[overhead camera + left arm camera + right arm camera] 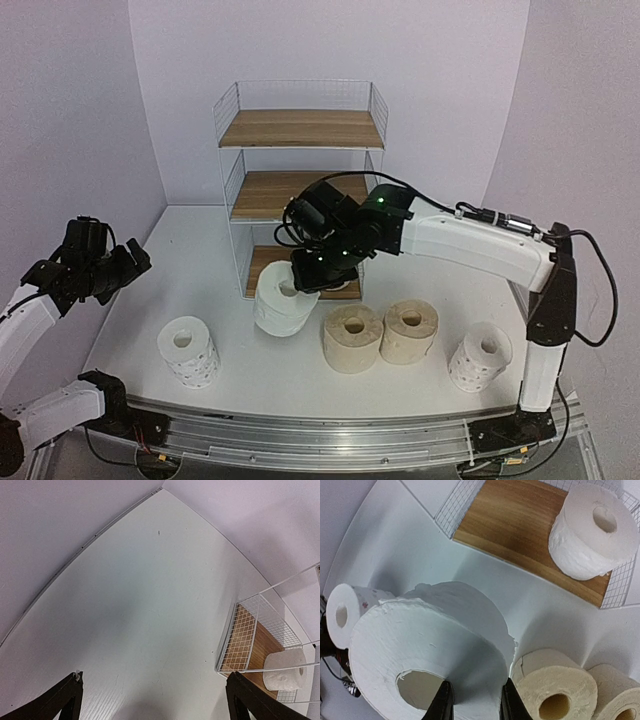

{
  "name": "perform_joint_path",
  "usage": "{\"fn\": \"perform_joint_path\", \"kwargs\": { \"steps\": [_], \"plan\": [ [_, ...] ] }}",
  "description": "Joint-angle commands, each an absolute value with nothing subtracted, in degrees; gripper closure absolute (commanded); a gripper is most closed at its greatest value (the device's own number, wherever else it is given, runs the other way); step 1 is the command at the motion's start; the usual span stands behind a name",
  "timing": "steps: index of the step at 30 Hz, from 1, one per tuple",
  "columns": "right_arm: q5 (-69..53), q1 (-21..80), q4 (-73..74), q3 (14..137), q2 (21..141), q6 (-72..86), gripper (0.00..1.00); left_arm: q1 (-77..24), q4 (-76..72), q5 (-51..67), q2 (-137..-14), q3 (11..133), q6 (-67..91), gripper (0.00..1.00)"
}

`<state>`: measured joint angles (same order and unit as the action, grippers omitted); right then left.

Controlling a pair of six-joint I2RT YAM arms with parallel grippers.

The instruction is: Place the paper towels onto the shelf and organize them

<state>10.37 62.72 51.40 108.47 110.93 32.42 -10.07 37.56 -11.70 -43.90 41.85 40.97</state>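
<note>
Shelf: three-tier white wire rack with brown wood-grain boards (300, 190), standing at the back of the white table (200, 250); its top board is bare.
Beige pair: two fat beige paper rolls (352, 338), upright and touching, in front of the shelf toward its right.
Held roll: plain white paper roll (430, 650), just in front of the shelf's bottom tier; I cannot tell whether it is clear of the table.
Shelved roll: second plain white roll (592, 530), upright on the shelf's bottom board beside the mesh side.
Dotted pair: two white faintly printed rolls, one front-left of the shelf (188, 350), one front-right (480, 358).
Right gripper (472, 700): clamped on the held roll's wall, one finger in the hollow core and one outside.
Left gripper (155, 700): jaws wide apart, empty, well left of the shelf.
Handling: likely light, soft and squashy; a pinch through the core wall should hold, though the paper may dent or the roll may tilt.
</note>
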Motion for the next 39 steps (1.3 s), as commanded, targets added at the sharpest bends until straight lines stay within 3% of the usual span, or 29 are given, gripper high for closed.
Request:
{"fn": "perform_joint_path", "kwargs": {
  "steps": [1,16,39],
  "plan": [
    [22.7,62.7,49.8,115.8,115.9,31.7,0.86,-10.0,37.9,-12.3,-43.8,42.8,41.3,0.0],
    [32.0,61.4,43.0,125.9,129.7,28.5,0.86,-10.0,37.4,-10.9,-44.5,42.6,40.8,0.0],
    [40.2,61.2,23.5,113.8,129.6,28.2,0.8,-10.1,36.5,-9.7,-45.4,42.2,40.3,0.0]
  ]
}}
